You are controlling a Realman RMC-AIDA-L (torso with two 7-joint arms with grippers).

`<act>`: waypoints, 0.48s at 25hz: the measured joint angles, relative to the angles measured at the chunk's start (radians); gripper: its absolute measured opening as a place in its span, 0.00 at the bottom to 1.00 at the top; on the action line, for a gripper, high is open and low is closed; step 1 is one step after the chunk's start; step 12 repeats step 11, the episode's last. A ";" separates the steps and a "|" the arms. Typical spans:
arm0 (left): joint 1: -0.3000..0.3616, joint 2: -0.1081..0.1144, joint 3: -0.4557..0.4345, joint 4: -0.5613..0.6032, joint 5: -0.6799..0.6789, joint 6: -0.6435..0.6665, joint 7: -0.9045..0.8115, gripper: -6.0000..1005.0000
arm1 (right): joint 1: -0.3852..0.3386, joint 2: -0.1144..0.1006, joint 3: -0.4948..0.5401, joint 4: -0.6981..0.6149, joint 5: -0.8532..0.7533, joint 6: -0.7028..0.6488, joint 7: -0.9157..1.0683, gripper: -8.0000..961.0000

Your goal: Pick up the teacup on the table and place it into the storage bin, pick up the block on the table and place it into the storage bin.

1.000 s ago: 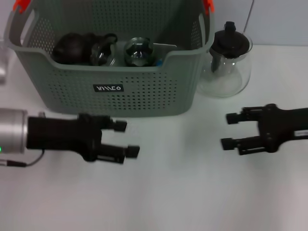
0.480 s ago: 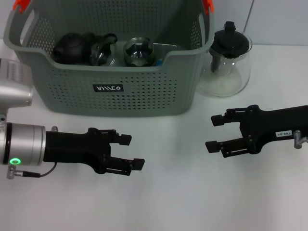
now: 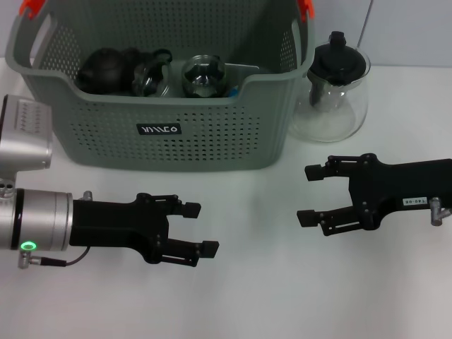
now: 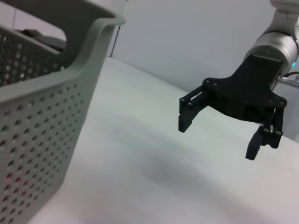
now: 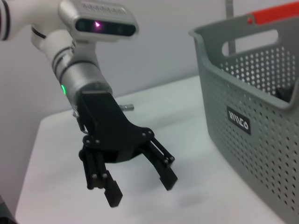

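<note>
Both tools, left [image 3: 200,227] and right [image 3: 308,194], have drawn inward, fingers apart and empty; storage bin [image 3: 159,148] looks filled

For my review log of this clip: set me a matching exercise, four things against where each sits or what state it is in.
Things:
1. storage bin
2. glass teapot
3. left gripper
4. right gripper

Places or states:
A. open, empty, over the table in front of the teapot
B. holds dark and glass teaware
C. open, empty, over the table in front of the bin
D. stands on the table at the bin's right side

Pairs: 1-B, 2-D, 3-C, 4-A
</note>
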 joint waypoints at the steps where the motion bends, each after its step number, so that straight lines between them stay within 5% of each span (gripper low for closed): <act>1: -0.001 0.000 -0.001 -0.004 -0.005 0.003 0.009 0.86 | -0.003 0.000 0.001 0.000 0.010 -0.008 -0.008 0.96; 12: -0.011 0.003 -0.011 -0.016 -0.070 0.043 0.069 0.86 | -0.023 -0.011 0.000 0.016 0.041 -0.024 -0.030 0.96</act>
